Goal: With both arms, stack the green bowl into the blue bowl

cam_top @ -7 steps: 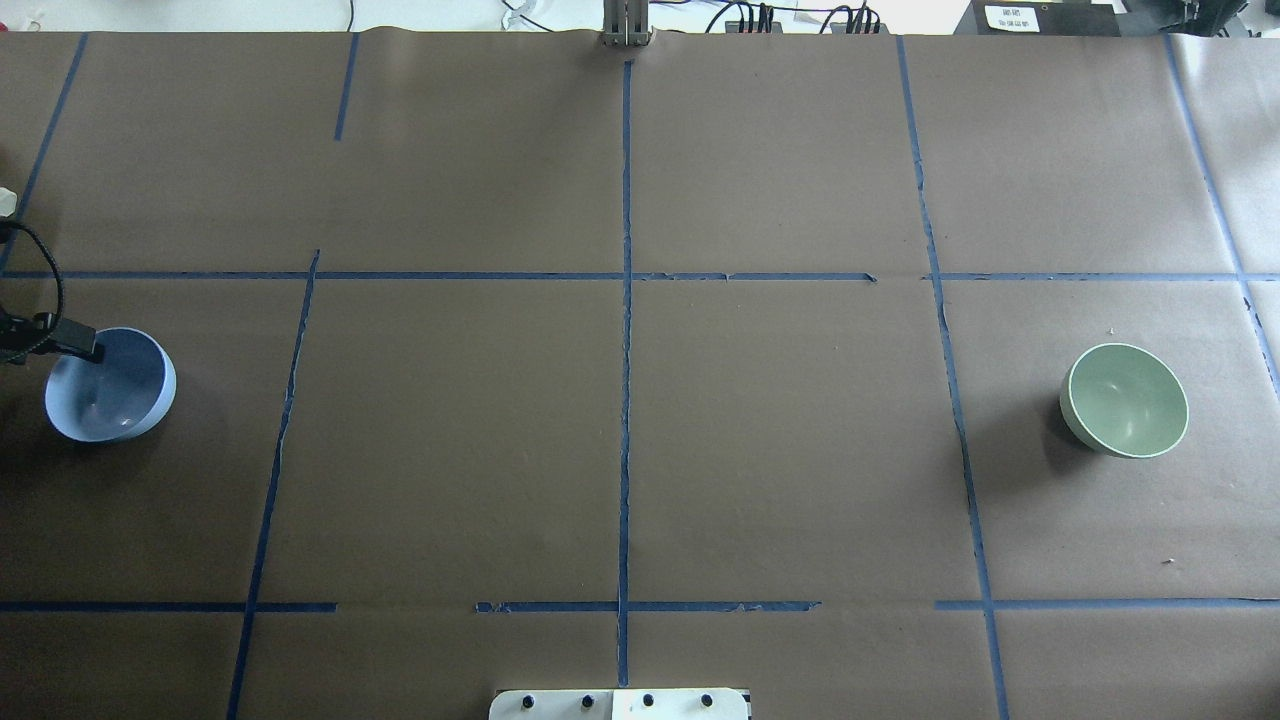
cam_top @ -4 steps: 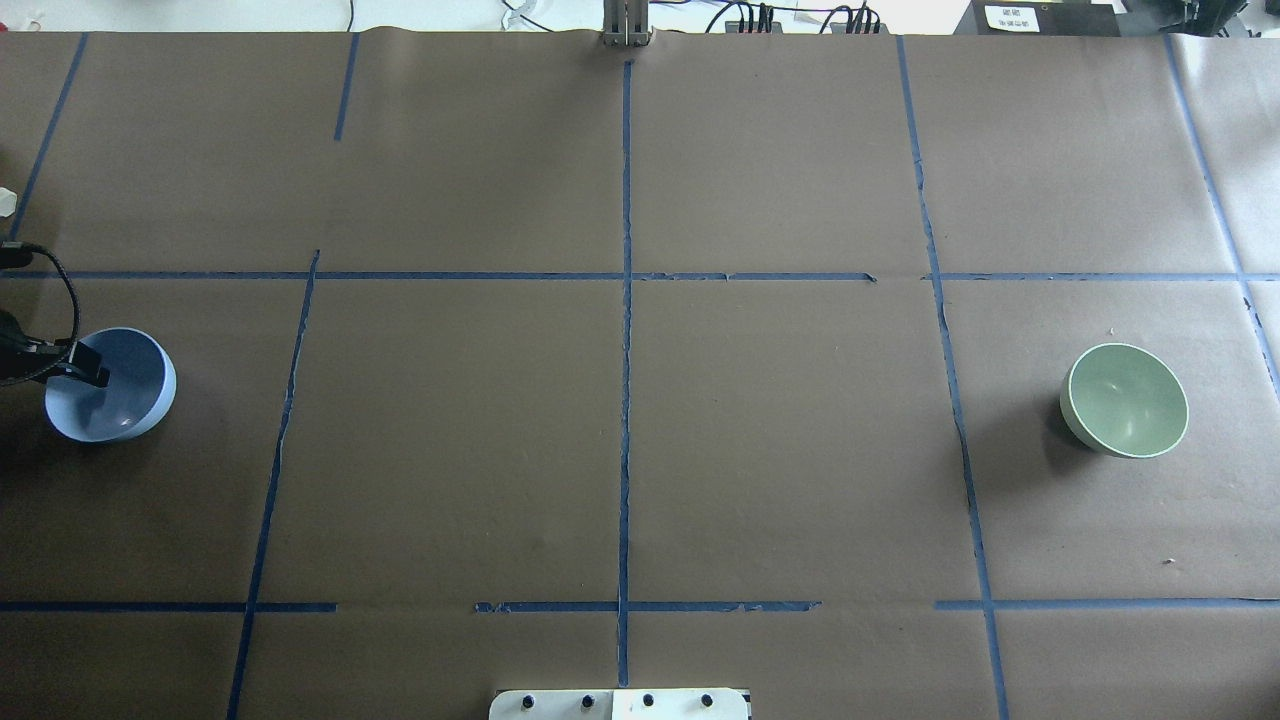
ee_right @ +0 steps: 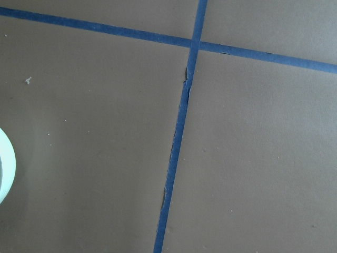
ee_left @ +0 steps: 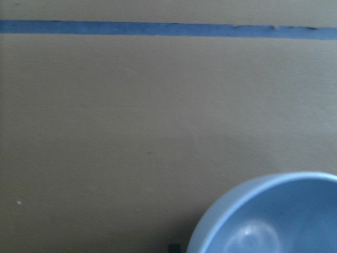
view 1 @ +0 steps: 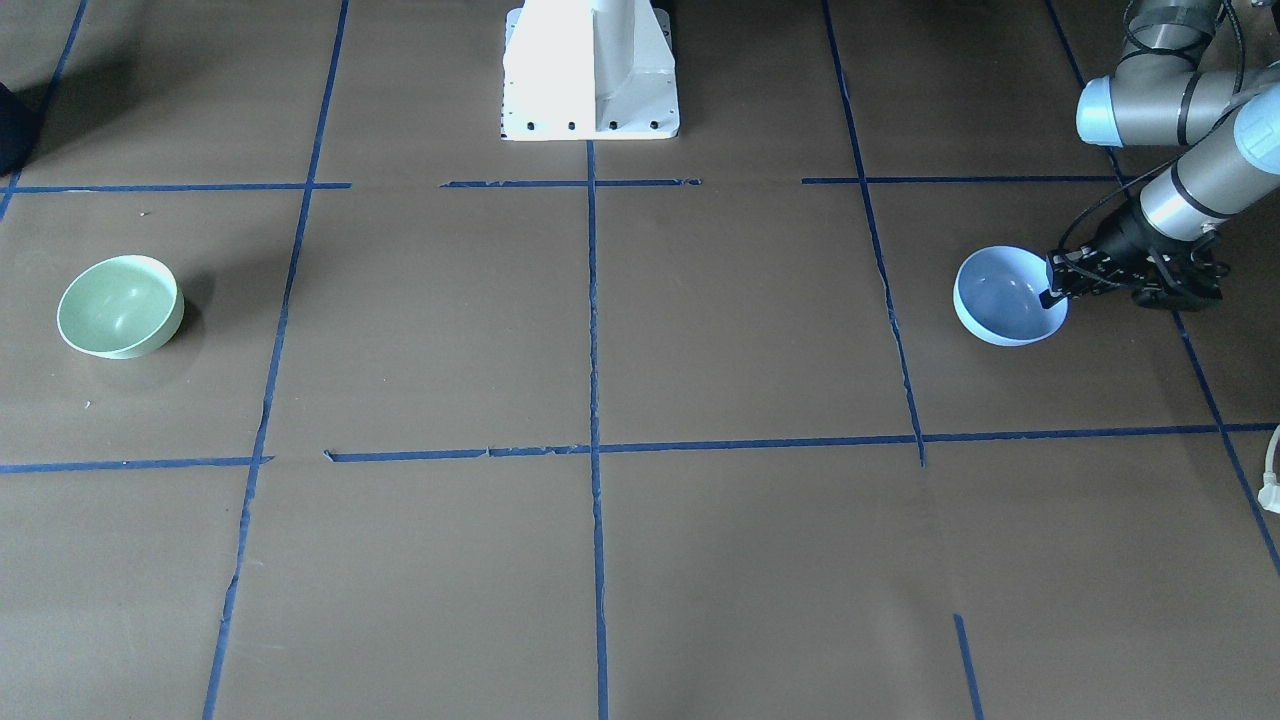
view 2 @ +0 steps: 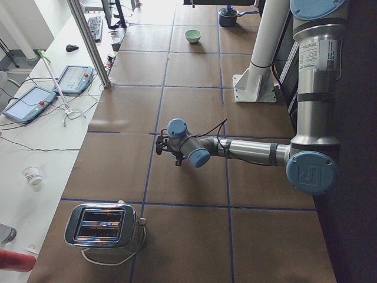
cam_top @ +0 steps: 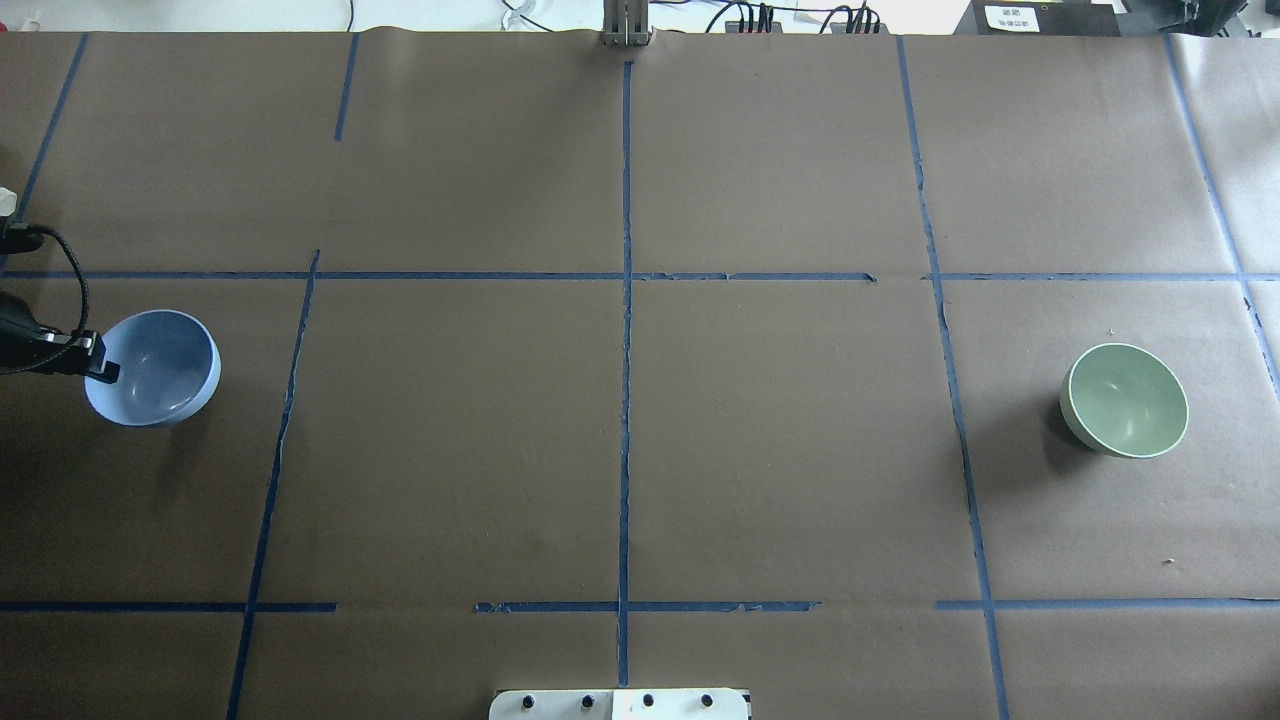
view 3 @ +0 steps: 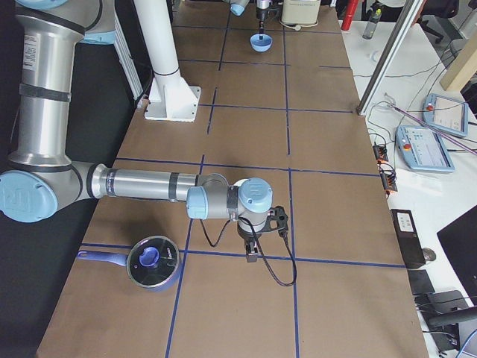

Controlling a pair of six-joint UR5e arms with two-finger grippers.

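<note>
The blue bowl (cam_top: 160, 365) is at the table's left, upright and raised a little off the paper; it also shows in the front view (view 1: 1005, 295) and the left wrist view (ee_left: 274, 221). My left gripper (cam_top: 100, 372) is shut on its left rim, one finger inside the bowl; it also shows in the front view (view 1: 1050, 292). The green bowl (cam_top: 1127, 400) sits alone at the far right, also in the front view (view 1: 120, 305). My right gripper (view 3: 253, 256) shows only in the right side view, hanging near the table beyond the green bowl's side; it is open.
Brown paper with blue tape lines (cam_top: 625, 330) covers the table. The white pedestal base (view 1: 590, 70) stands at the robot's edge. A lidded blue pot (view 3: 153, 261) sits near the right arm. A toaster (view 2: 103, 227) stands at the left end.
My left gripper has closed on the blue bowl's rim and carried it up and to the right, toward the table's middle. The green bowl has not moved.
</note>
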